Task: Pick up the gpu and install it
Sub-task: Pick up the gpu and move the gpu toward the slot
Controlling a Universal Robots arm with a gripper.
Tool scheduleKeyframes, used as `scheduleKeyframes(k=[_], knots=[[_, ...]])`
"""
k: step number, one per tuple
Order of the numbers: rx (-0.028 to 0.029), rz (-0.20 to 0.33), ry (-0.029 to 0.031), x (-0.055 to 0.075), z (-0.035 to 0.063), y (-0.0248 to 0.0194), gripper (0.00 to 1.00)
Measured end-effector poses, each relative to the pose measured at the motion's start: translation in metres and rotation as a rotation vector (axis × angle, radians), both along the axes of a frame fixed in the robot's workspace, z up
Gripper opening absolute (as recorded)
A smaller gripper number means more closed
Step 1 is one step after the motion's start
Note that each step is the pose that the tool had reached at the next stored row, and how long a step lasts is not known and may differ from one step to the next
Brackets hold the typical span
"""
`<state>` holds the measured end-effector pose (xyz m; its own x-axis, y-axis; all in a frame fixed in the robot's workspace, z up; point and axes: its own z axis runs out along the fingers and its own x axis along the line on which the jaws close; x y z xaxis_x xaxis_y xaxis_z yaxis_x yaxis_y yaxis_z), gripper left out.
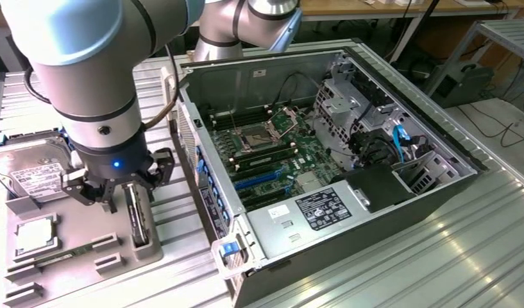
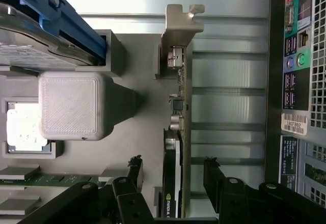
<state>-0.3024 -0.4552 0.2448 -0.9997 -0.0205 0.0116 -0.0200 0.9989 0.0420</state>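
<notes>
hand (image 2: 173,161): I see it spread wide, one finger on each side of the gpu, neither touching it
gpu (image 1: 140,221): on edge in the grey holder tray (image 1: 82,260), right beneath the hand, about 8 o'clock in the exterior view
computer case (image 1: 330,160): open, at 3 o'clock from the gpu
hard drive (image 1: 31,172): 10 o'clock from the hand

The gpu (image 2: 179,112) shows a dull silver metal bracket and glossy black shroud; the grey holder tray (image 2: 147,132) looks matt, finely textured plastic; the ribbed table (image 2: 229,71) is shiny metal.
</notes>
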Motion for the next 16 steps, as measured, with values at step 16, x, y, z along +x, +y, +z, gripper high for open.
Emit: scheduleKeyframes(k=[16], knots=[[0.0, 0.0, 0.0004, 0.0, -0.014, 0.0, 0.59]])
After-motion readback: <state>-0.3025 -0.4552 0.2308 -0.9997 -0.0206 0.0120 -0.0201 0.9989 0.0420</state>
